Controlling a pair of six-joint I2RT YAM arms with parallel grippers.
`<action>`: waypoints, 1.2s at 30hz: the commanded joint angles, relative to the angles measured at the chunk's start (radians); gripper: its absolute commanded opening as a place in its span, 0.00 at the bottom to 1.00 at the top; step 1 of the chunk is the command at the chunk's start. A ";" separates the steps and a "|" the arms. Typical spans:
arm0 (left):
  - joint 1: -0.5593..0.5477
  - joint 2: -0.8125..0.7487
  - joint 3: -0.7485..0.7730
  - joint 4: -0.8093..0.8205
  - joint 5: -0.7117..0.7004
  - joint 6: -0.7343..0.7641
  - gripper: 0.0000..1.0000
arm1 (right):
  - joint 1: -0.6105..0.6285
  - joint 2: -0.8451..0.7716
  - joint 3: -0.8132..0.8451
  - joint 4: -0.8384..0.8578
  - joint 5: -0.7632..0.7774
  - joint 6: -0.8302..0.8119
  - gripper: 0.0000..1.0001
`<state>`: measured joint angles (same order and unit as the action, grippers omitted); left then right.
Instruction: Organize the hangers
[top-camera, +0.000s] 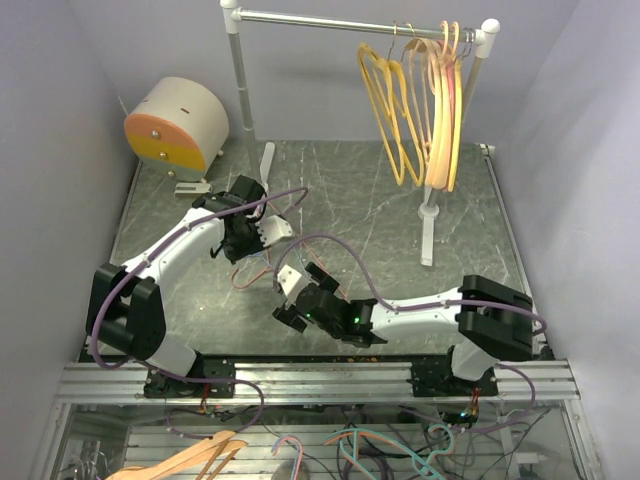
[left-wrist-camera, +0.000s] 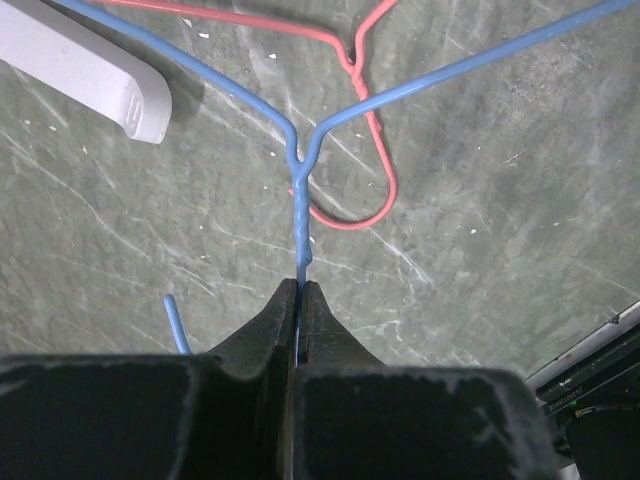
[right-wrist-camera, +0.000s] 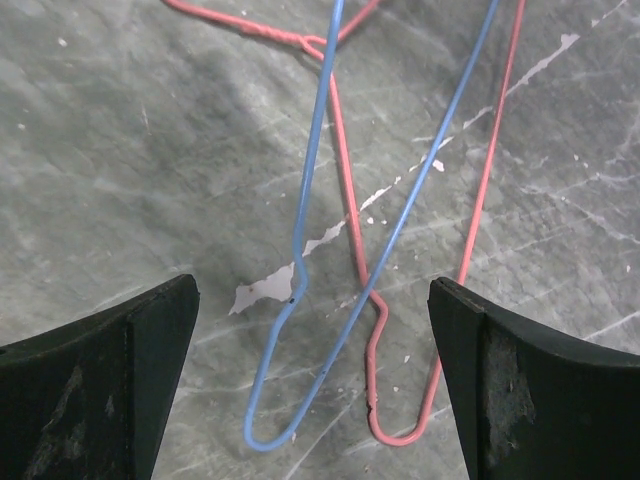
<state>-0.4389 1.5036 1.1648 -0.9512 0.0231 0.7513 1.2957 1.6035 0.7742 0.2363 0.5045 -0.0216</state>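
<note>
My left gripper (left-wrist-camera: 301, 285) is shut on the twisted neck of a thin blue wire hanger (left-wrist-camera: 300, 190), whose arms spread away across the table. A thin red wire hanger (left-wrist-camera: 375, 140) lies under it, hook towards me. My right gripper (right-wrist-camera: 312, 290) is open and empty, hovering over one rounded corner of the blue hanger (right-wrist-camera: 300, 230) and one of the red hanger (right-wrist-camera: 347, 190). In the top view the left gripper (top-camera: 255, 238) and right gripper (top-camera: 288, 302) are close together at table centre-left. Several yellow and peach plastic hangers (top-camera: 425, 110) hang on the rail.
The white-and-metal clothes rail (top-camera: 340, 18) stands at the back, one white foot (left-wrist-camera: 90, 70) near the left gripper. A round beige-and-orange object (top-camera: 175, 125) sits at back left. More hangers (top-camera: 200, 455) lie below the table's front edge.
</note>
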 joint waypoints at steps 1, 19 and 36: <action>-0.012 -0.011 0.038 -0.032 -0.005 -0.007 0.07 | 0.002 0.051 0.012 0.050 0.063 -0.010 1.00; -0.027 -0.018 0.055 -0.058 -0.010 -0.011 0.07 | -0.054 0.286 0.130 -0.023 0.200 -0.042 0.00; -0.139 -0.089 0.602 -0.270 0.016 -0.121 0.99 | 0.052 0.159 0.156 -0.271 0.302 0.047 0.00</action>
<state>-0.5568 1.4845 1.6012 -1.1515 0.0116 0.6785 1.3201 1.8065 0.8974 0.0624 0.7658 -0.0154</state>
